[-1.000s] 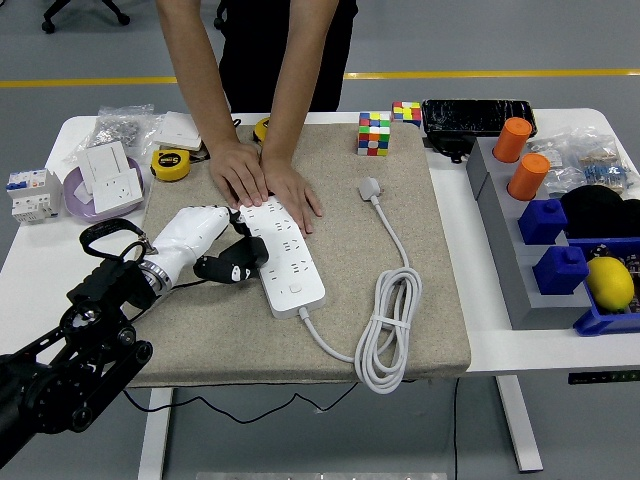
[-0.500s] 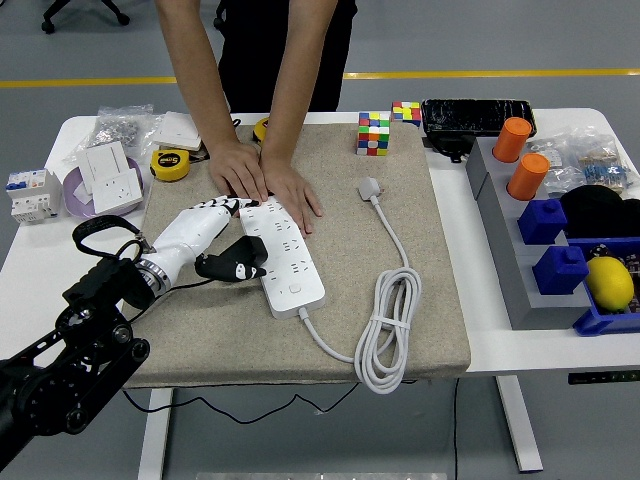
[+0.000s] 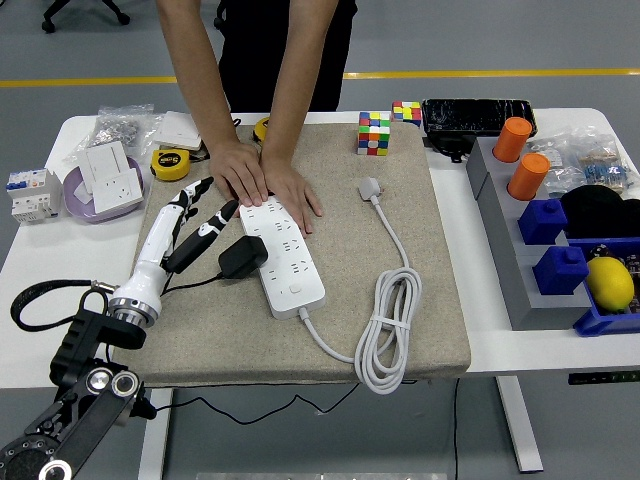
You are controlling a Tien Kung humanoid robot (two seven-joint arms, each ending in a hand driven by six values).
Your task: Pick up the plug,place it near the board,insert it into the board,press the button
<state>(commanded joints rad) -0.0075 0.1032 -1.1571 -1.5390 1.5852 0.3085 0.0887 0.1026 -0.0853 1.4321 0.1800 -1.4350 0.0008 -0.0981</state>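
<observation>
My left hand (image 3: 185, 222) is over the left part of the beige mat (image 3: 200, 330), fingers stretched out and loose, gripping nothing, pointing away from me. The white forearm slants back down to the black arm at the lower left corner, where the frame cuts it off. Just to the right of the fingers the black plug (image 3: 243, 256) sits against the left edge of the white power strip (image 3: 283, 255); from here I can't tell how deep it is seated. My right arm is out of view. At the strip's far end a person's two hands (image 3: 262, 180) press flat on it, covering that end. The strip's white cord (image 3: 388, 335) lies coiled to the right, ending in a white plug head (image 3: 371, 188) on the mat.
</observation>
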